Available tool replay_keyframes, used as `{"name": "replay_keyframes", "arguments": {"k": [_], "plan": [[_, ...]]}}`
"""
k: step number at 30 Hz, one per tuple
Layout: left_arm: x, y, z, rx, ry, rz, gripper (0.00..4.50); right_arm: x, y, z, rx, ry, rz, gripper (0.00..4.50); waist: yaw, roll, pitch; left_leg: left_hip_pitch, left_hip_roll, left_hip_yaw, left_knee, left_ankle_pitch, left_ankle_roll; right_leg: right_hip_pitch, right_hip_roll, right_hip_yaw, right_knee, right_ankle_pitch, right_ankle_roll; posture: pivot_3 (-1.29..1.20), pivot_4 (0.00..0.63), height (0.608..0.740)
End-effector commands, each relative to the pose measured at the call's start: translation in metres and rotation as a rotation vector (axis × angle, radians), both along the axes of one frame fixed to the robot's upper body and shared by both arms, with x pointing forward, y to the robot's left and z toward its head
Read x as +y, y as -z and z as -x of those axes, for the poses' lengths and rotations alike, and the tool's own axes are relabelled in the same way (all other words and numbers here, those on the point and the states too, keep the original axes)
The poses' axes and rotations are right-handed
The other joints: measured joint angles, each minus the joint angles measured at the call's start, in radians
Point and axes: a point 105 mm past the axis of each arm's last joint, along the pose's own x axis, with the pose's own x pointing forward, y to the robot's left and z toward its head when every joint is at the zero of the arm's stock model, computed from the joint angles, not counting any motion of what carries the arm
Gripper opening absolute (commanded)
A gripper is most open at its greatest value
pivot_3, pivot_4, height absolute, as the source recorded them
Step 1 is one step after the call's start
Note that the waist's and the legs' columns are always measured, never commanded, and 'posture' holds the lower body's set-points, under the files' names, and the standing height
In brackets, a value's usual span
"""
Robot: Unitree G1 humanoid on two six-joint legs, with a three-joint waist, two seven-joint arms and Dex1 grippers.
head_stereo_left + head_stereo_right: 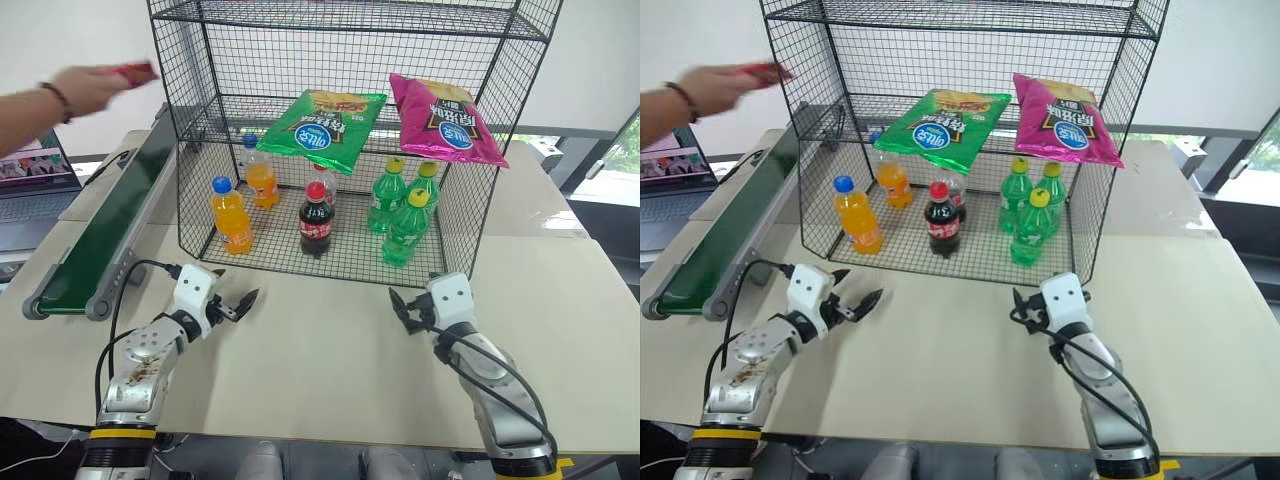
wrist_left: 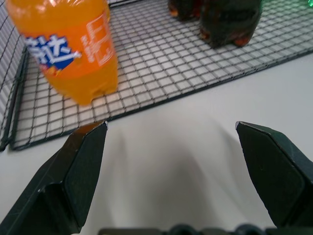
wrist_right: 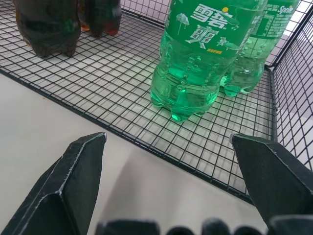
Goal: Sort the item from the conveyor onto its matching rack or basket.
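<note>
A person's hand [image 1: 75, 92] at the far left holds the red item [image 1: 135, 72], blurred, above the far end of the dark green conveyor [image 1: 110, 225]. The rack [image 1: 225, 105] is the wire shelf bearing a green bag [image 1: 325, 125] and a magenta bag [image 1: 448, 120]. Beneath it the mesh basket [image 1: 455, 215] holds bottles. My left gripper [image 1: 243, 305] hovers open over the table in front of the basket's left corner, facing an orange bottle [image 2: 68, 49]. In front of the basket's right part my right gripper [image 1: 403, 308] is open and empty, facing a green bottle [image 3: 205, 54].
In the basket stand two orange bottles [image 1: 231, 215], cola bottles [image 1: 316, 222] and green bottles [image 1: 405, 228]. A laptop [image 1: 35, 165] sits at the far left beyond the conveyor. A cable [image 1: 125, 290] loops from my left arm near the conveyor's near end.
</note>
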Motion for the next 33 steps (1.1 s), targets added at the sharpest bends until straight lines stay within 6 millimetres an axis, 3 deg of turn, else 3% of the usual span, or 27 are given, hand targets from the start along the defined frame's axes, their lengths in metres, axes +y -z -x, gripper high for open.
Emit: {"name": "replay_keyframes", "arguments": {"k": [1,12,15,20,25,27,33], "plan": [[0.012,-0.016,0.003,-0.051,-0.030,-0.001,4.48,0.008,-0.015,-0.002,-0.064,-0.034,-0.003,4.50,0.001,0.000,0.000,0.000,0.000,0.000,0.000,0.000,0.000,0.000,0.000,0.000,0.000,0.000,0.000,0.00,0.150,0.740],[0.030,-0.019,0.013,-0.042,-0.100,-0.009,4.48,0.013,-0.014,-0.003,-0.058,-0.069,-0.008,4.50,0.000,0.000,0.000,0.000,0.000,0.000,0.000,0.000,0.000,0.000,0.000,0.000,0.000,0.000,0.000,0.00,0.150,0.740],[0.038,-0.038,0.019,-0.060,-0.121,0.093,4.48,0.018,-0.017,-0.002,-0.057,-0.120,-0.011,4.50,-0.002,0.000,0.000,0.000,0.000,0.000,0.000,0.000,0.000,-0.001,0.000,0.000,0.000,0.000,0.000,0.00,0.150,0.740],[0.039,-0.078,0.042,-0.067,-0.049,0.317,4.48,0.039,-0.043,0.005,-0.075,-0.359,-0.064,4.50,-0.007,0.000,0.001,-0.001,0.000,0.000,0.000,0.000,0.000,0.000,0.000,0.000,0.000,0.000,0.000,0.00,0.150,0.740],[0.068,-0.114,0.051,-0.114,-0.166,0.521,4.48,0.059,-0.084,0.014,-0.111,-0.633,-0.151,4.50,-0.016,0.000,0.001,0.000,0.000,0.000,0.000,0.000,0.000,0.001,0.000,0.000,0.001,0.000,0.000,0.00,0.150,0.740],[0.081,-0.119,0.054,-0.116,-0.222,0.587,4.48,0.066,-0.094,0.015,-0.120,-0.700,-0.164,4.50,-0.016,-0.001,0.001,0.001,0.000,-0.001,0.002,0.000,0.001,0.002,0.000,-0.001,0.000,0.000,0.000,0.00,0.150,0.740],[0.149,-0.121,0.071,-0.184,-0.551,0.915,4.48,0.104,-0.142,0.025,-0.199,-0.995,-0.205,4.50,-0.028,-0.001,0.003,0.003,0.000,-0.002,0.001,-0.001,0.002,0.004,0.000,-0.001,0.000,0.000,0.000,0.00,0.150,0.740]]}}
